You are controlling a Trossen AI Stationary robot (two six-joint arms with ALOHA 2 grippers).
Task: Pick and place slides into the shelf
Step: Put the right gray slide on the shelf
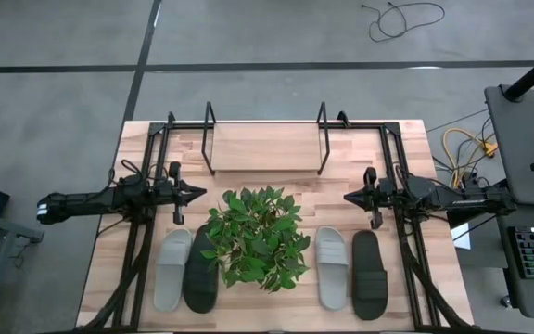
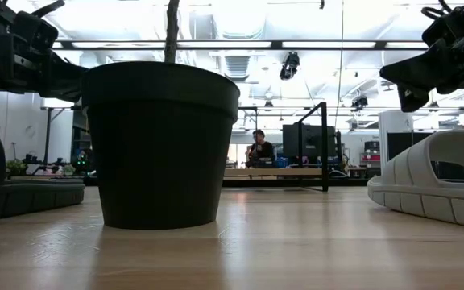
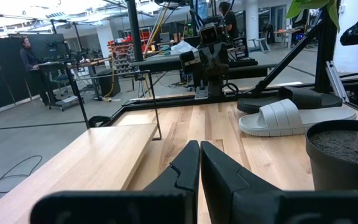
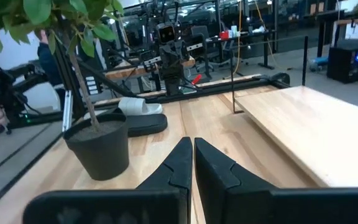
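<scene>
Four slides lie around the potted plant [image 1: 256, 237], none on the shelf [image 1: 265, 139], which stands bare behind the plant. To the plant's left, a grey slide [image 1: 171, 269] lies beside a black slide [image 1: 202, 272], the two touching. To its right lie another grey slide [image 1: 332, 267] and another black slide [image 1: 370, 274], side by side. The dark pot [image 2: 161, 143] holds soil and the plant's thin stem. Left gripper [image 1: 198, 193] hovers left of the plant, fingers pressed together, empty. Right gripper [image 1: 350, 197] hovers to the plant's right, likewise closed and empty.
</scene>
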